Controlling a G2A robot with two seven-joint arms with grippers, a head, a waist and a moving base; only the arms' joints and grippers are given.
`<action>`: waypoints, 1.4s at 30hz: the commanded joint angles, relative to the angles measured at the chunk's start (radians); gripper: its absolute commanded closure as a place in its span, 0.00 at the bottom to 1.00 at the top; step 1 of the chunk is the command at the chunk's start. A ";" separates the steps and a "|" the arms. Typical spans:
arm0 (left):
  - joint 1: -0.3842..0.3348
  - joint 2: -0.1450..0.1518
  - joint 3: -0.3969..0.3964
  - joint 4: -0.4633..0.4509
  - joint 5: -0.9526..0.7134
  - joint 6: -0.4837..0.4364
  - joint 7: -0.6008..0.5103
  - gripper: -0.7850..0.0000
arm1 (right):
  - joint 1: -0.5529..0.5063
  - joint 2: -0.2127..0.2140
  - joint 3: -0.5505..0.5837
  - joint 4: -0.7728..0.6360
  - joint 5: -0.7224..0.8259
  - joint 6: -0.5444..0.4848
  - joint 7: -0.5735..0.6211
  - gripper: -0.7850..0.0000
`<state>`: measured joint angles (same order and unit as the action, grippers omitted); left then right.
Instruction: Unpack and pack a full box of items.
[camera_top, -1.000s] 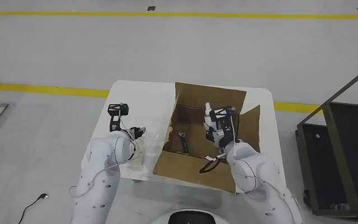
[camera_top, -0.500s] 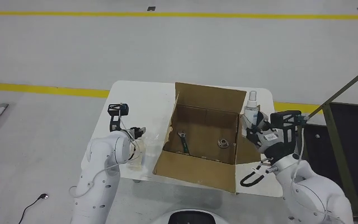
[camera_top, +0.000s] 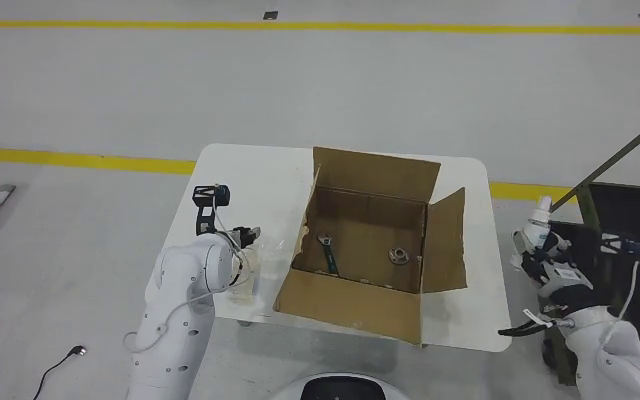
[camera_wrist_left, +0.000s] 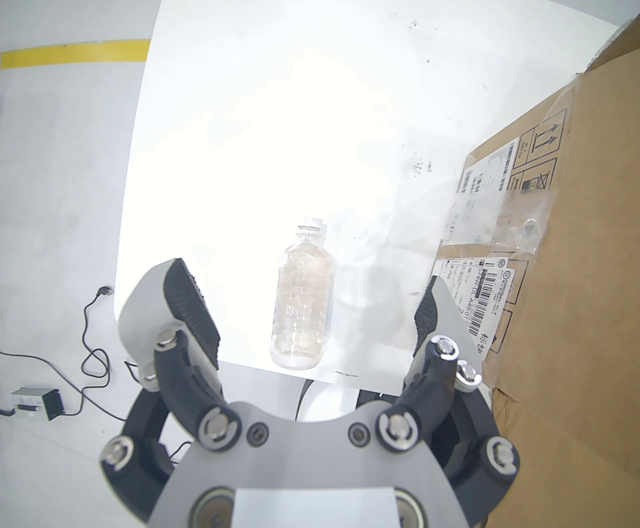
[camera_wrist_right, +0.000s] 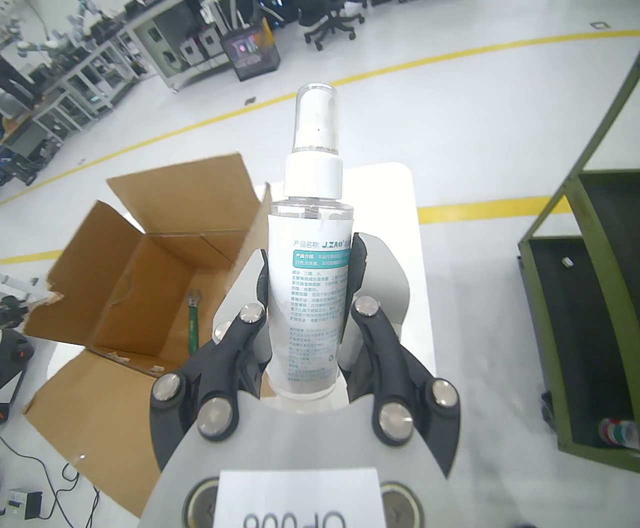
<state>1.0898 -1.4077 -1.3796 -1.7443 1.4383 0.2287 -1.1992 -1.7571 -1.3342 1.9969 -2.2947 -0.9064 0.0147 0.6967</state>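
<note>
An open cardboard box (camera_top: 370, 240) stands on the white table (camera_top: 250, 170); inside lie a green-handled wrench (camera_top: 326, 252) and a small round metal part (camera_top: 398, 255). My right gripper (camera_top: 540, 250) is off the table's right edge, shut on a white spray bottle (camera_wrist_right: 311, 260) with a clear cap. The box (camera_wrist_right: 135, 280) and wrench (camera_wrist_right: 192, 320) lie beyond it in the right wrist view. My left gripper (camera_wrist_left: 310, 310) hangs open over a clear plastic bottle (camera_wrist_left: 302, 310) lying near the table's front edge, left of the box. A clear plastic bag (camera_wrist_left: 480, 220) leans against the box wall.
A dark green cart (camera_top: 590, 280) stands on the floor to the right of the table, close to my right arm. Yellow floor lines run behind the table. Cables and a small adapter (camera_wrist_left: 35, 402) lie on the floor at the left.
My right gripper has lifted the spray bottle out of the box and carried it right, past the table's edge toward the cart. The left arm has kept still.
</note>
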 joint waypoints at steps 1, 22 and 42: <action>0.000 0.000 0.000 0.000 0.000 0.000 0.000 0.00 | 0.000 0.002 -0.006 0.037 -0.021 -0.005 0.014 1.00; 0.000 0.000 0.000 0.000 0.000 0.000 0.000 0.00 | 0.176 0.023 -0.251 0.496 -0.301 -0.023 0.104 1.00; 0.000 0.000 0.000 0.000 0.000 0.000 0.000 0.00 | 0.238 0.034 -0.311 0.614 -0.342 -0.009 0.182 0.55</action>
<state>1.0898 -1.4077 -1.3796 -1.7443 1.4383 0.2287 -1.1992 -1.5195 -1.3009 1.6860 -1.6822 -1.2498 0.0050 0.8782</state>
